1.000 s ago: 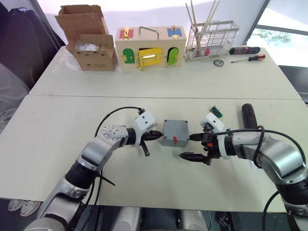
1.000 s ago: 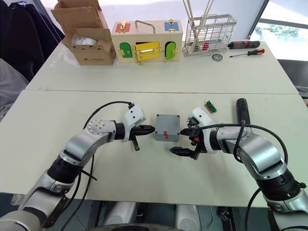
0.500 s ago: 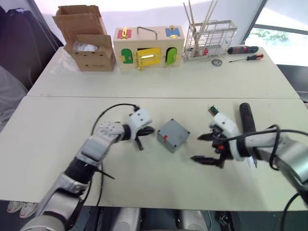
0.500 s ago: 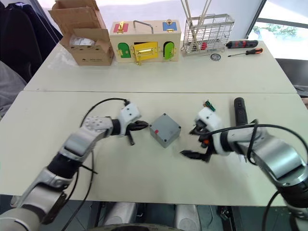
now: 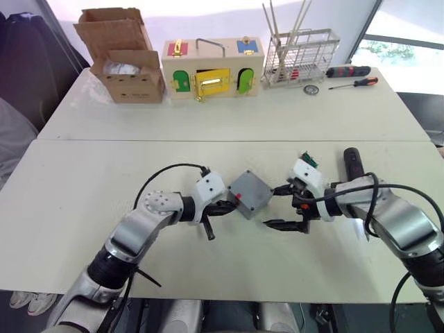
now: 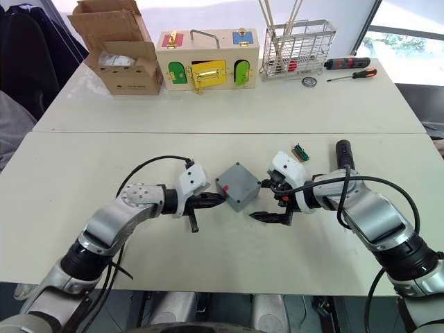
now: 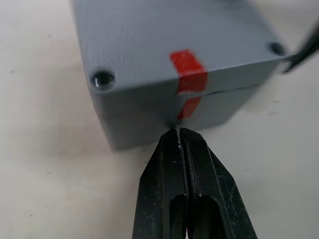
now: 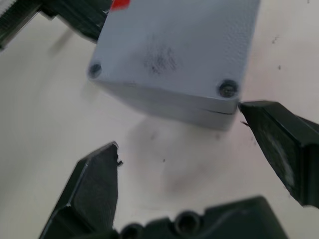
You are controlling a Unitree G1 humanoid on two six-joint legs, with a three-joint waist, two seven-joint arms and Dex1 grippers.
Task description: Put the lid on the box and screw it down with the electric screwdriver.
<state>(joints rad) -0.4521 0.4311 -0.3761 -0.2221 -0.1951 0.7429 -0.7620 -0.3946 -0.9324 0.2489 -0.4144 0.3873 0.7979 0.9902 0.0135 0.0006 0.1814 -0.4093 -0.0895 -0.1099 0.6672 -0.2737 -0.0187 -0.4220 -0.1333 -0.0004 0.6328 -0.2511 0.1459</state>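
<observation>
Grey box [image 5: 250,193] between left tool [image 5: 227,208] and right tool [image 5: 276,206].

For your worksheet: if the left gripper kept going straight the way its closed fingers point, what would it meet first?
The left gripper, fingers shut, points at the near side of the box, just beside its red mark. It would meet that grey wall first; the tips look to be almost on it, though contact is hard to judge.

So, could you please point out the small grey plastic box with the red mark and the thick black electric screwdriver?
Small grey plastic box [image 5: 250,193], left eye view, top face.
Thick black electric screwdriver [image 5: 352,164], left eye view, upper body.
</observation>
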